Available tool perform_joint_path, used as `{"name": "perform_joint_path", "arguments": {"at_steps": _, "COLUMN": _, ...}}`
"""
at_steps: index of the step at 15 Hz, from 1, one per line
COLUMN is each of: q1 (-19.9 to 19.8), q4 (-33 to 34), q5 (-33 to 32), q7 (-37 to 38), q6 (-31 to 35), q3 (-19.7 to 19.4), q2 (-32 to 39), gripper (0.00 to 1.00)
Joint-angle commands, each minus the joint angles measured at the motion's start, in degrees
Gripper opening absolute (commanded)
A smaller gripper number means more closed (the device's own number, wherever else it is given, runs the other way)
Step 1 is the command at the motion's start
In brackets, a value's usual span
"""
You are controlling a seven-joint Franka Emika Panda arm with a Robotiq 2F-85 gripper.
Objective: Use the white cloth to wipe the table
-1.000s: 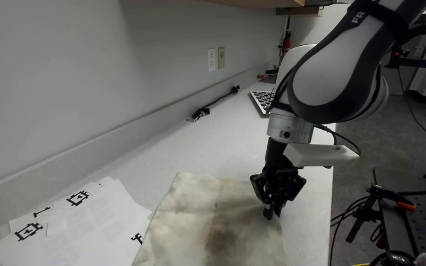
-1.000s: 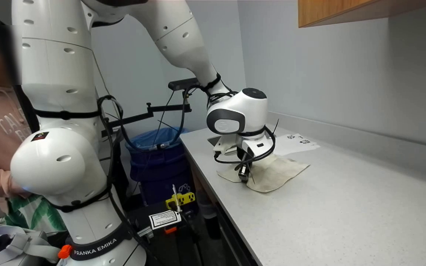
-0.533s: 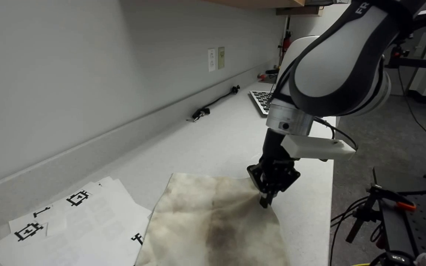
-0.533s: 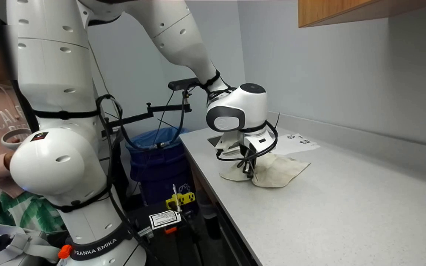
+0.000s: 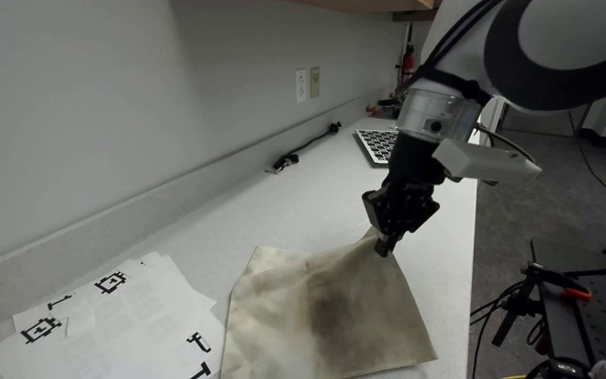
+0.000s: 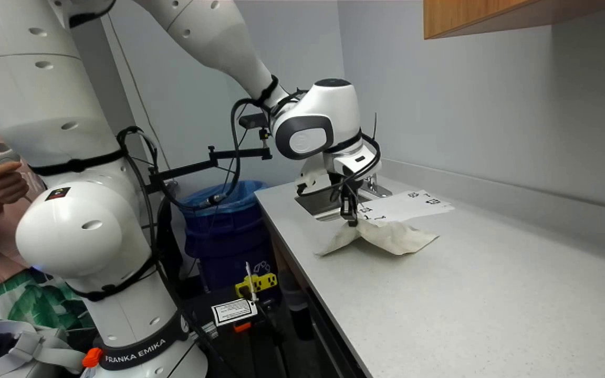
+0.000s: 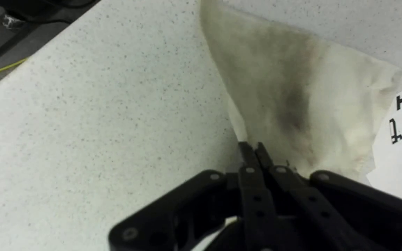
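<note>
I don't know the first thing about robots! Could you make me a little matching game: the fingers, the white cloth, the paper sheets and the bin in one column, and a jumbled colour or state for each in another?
Column one:
1. fingers
2. white cloth
3. paper sheets
4. bin

Column two:
A. dark blue
B. closed on the white cloth
C. flat, printed in black
D. stained, partly raised

Pairs: 1-B, 2-D, 3-C, 4-A
</note>
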Motion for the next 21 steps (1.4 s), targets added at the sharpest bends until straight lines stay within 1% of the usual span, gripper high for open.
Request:
{"name": "perform_joint_path", "arguments": {"at_steps": 1, "q1": -0.48, "q4": -3.0, "q5": -8.11, "q7": 6.12, "q6": -4.66, "q3": 0.22, "q2": -10.51, "gripper": 0.01}}
{"name": "perform_joint_path", "arguments": {"at_steps": 5, "q1": -1.49, "q4": -1.21, "q5": -13.87, "q7": 7.62, "q6": -9.18, "q3": 1.19, "q2": -15.97, "gripper": 0.01}}
{"name": "perform_joint_path", "arguments": {"at_steps": 7, "q1": -1.74, "q4": 0.55, "q5": -16.42, "q7": 6.54, "q6": -11.4, "q3": 1.58, "q2": -16.52, "gripper": 0.01}}
{"name": "perform_joint_path", "arguments": {"at_steps": 8, "q1": -1.42, "q4": 1.5, "q5": -17.15, "q7": 5.07, "q6": -12.24, "q3": 1.54, "q2": -16.07, "gripper": 0.01}}
{"name": "perform_joint_path", "arguments": {"at_steps": 11, "q1": -1.5, "q4": 4.52, "q5": -21.48, "q7": 4.29, "q6": -14.73, "q3": 2.83, "q2": -13.57, "gripper": 0.01}}
{"name": "perform_joint_path", "arguments": {"at_steps": 15, "q1": -1.68, "q4": 8.3, "q5": -29.52, "q7": 5.06, "q6": -18.57, "q3": 5.11, "q2": -12.17, "gripper": 0.01}}
{"name": "perform_joint_path", "arguments": {"at_steps": 18, "q1": -1.02, "q4": 10.97, "q5": -33.62, "q7": 3.91, "q6": -22.06, "q3": 5.84, "q2": -11.96, "gripper": 0.01}}
{"name": "perform_joint_path", "arguments": {"at_steps": 21, "q1": -0.75, "q4": 14.03, "q5": -37.62, "q7": 3.63, "q6": -25.71, "q3": 7.12, "q2": -9.72, "gripper": 0.01}}
